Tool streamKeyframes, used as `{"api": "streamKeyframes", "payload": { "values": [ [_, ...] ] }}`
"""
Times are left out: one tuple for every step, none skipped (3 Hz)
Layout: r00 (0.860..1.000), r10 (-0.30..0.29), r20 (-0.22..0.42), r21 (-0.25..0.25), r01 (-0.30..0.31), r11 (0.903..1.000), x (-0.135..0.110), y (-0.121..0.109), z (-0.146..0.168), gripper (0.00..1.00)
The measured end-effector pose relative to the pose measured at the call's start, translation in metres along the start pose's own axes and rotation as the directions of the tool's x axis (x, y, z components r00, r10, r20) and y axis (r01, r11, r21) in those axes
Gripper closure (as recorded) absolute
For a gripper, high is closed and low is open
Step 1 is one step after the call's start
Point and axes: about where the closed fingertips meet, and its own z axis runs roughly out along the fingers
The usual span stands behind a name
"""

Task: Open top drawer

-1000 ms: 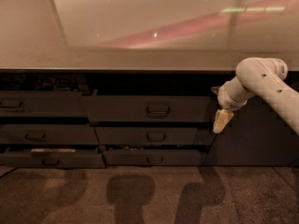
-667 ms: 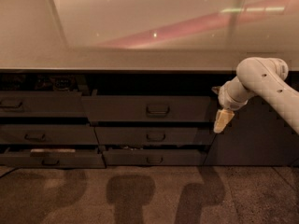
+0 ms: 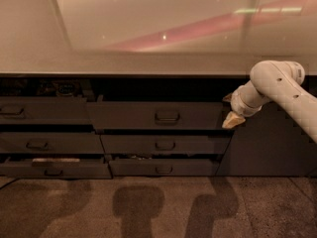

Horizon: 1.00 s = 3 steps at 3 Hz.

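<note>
Countertop (image 3: 148, 58) over drawers (image 3: 163, 145); pincer (image 3: 233, 119) beside top drawer (image 3: 148, 116).

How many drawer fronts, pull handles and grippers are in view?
Drawer fronts: 6, including the top drawer
Pull handles: 6, one per front
Gripper: 1, at the top drawer's right end
Total: 13

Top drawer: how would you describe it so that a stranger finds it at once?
Under the long counter runs a bank of dark drawers. The top drawer is the highest front in the middle column, with the gripper at its right end. It is wider and taller than the two fronts below it.
</note>
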Motion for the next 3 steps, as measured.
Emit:
{"api": "streamKeyframes", "payload": {
  "values": [
    [1.0, 0.0, 0.0, 0.0, 0.0, 1.0, 0.0, 0.0, 0.0, 0.66],
    [1.0, 0.0, 0.0, 0.0, 0.0, 1.0, 0.0, 0.0, 0.0001, 0.89],
    [1.0, 0.0, 0.0, 0.0, 0.0, 1.0, 0.0, 0.0001, 0.0001, 1.0]
  ]
}}
